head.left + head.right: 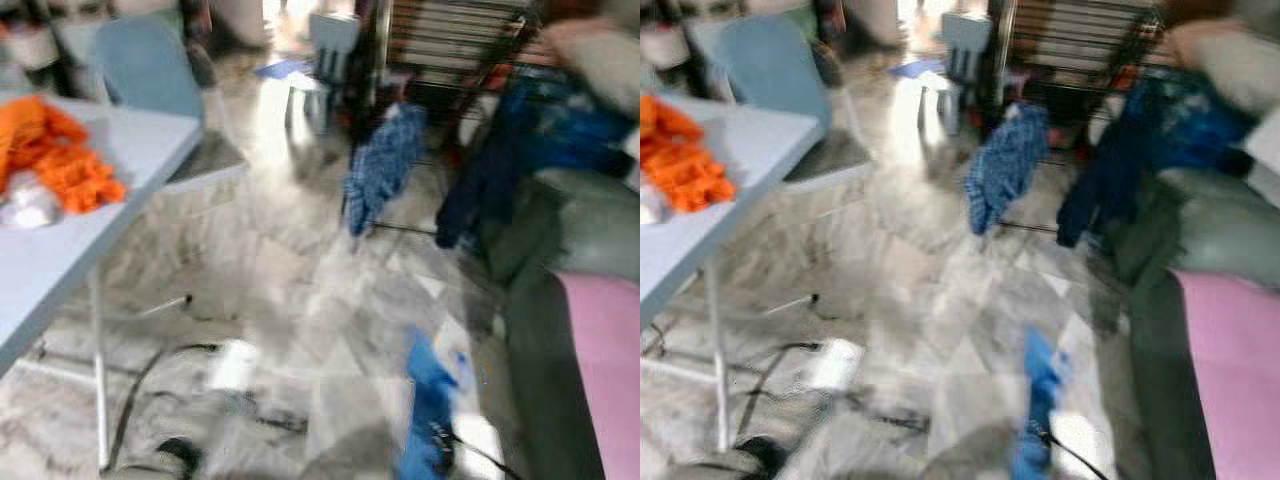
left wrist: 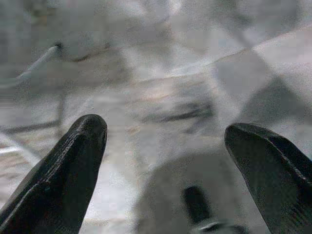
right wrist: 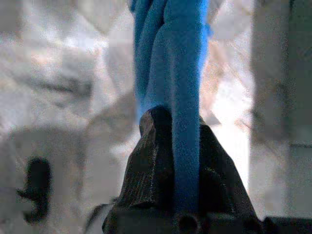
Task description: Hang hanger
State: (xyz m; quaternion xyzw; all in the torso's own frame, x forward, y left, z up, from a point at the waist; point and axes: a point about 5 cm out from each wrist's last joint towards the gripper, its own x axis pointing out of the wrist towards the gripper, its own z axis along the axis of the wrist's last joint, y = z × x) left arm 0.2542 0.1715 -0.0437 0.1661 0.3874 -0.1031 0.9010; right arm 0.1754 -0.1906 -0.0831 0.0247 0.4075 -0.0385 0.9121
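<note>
Grey-white marbled tile floor [image 1: 300, 300] across the blurred head views, glare patches down the middle. At robot's right, one grey-green sofa [image 1: 560, 300] with one pink cover [image 1: 605, 350] on its seat and dark blue clothing [image 1: 520, 150] heaped at its far end. At robot's left, one pale blue table [image 1: 90, 230] bearing one orange knitted heap [image 1: 55, 150]; behind it one blue chair [image 1: 150, 70]. At the back, one dark slatted drying rack [image 1: 450, 50], one blue checked garment [image 1: 380, 165] hanging from its near side, and one small blue stool [image 1: 325, 60]. One dark cable [image 1: 140, 390] along robot's left arm, above the floor. Low and right of centre, right gripper [image 3: 173, 161], fingers clamped tight on the blue cloth [image 3: 173, 63], held above the floor, well short of the rack. Left gripper [image 2: 168, 146], black fingers spread wide apart, nothing between them, over bare tile
</note>
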